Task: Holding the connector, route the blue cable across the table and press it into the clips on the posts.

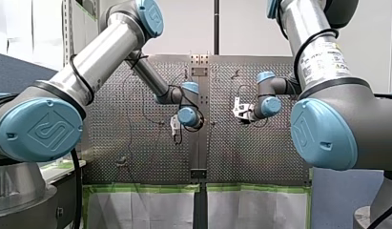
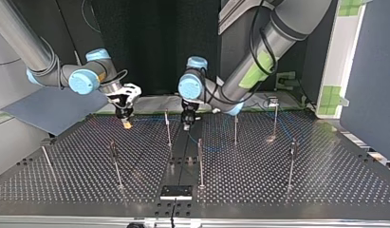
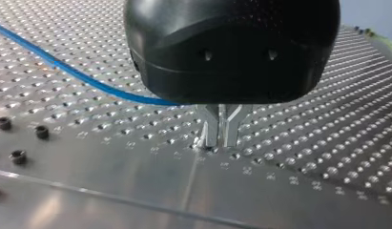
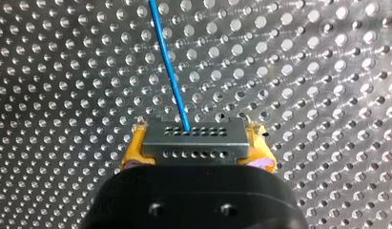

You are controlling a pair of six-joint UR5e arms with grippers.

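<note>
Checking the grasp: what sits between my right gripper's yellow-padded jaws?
A grey rectangular perforated connector, with the thin blue cable leaving its far face; the right wrist view shows it.

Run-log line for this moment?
right claw: shut on connector | blue cable: runs from connector, lies on table | left claw: low, at table
</note>
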